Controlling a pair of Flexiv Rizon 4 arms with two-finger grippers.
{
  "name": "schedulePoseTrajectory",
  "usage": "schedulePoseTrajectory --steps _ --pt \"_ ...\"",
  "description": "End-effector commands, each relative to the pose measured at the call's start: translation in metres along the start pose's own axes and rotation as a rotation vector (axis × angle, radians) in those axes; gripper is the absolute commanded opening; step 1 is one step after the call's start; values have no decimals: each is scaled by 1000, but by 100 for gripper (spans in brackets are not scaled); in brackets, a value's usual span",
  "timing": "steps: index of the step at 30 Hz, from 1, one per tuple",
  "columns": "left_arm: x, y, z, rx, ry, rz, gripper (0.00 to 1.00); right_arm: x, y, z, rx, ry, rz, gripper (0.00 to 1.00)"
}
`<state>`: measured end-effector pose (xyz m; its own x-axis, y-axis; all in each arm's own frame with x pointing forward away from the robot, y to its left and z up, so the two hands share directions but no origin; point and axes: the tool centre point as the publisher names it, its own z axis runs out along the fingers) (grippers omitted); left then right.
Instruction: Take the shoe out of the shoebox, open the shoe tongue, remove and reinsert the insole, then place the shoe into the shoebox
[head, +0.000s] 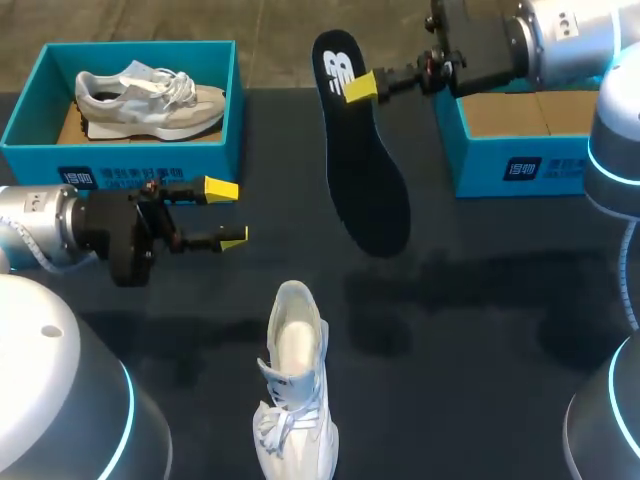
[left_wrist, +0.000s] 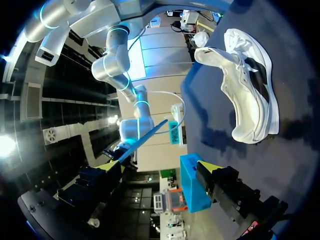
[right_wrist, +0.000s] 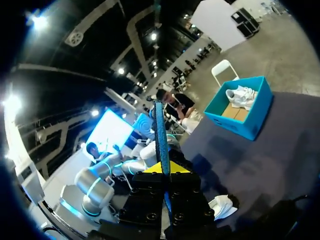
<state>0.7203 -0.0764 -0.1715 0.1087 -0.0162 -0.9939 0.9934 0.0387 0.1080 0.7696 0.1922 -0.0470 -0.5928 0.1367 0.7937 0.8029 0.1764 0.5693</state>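
The dark bench (head: 480, 300) carries two blue shoeboxes along its far edge. The left box (head: 30, 150) holds a grey shoe (head: 150, 95); the right box (head: 520, 165) sits under my right arm. A white shoe (head: 295, 390) lies on the near middle of the bench, well apart from both boxes. The black insole (head: 365, 170) hangs above the bench, its far end clamped in the right pincer (head: 362, 87). The left pincer (head: 228, 213) hovers near the left box, fingers apart.

Right fingers (head: 360, 87) pinch the dark insole (head: 365, 170) above the table (head: 500, 300); left fingers (head: 220, 188) stand apart.
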Motion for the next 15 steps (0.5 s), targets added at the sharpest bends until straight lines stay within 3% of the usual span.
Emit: schedulePoseTrajectory --steps 1,6,15 --pt "0 -1 1 -3 1 1 100 -6 -11 4 -17 -17 76 0" --pt "0 -1 1 -3 1 1 100 -23 -18 12 -42 -70 192 0" --pt "0 -1 1 -3 1 1 100 -47 -27 31 -89 -65 398 0"
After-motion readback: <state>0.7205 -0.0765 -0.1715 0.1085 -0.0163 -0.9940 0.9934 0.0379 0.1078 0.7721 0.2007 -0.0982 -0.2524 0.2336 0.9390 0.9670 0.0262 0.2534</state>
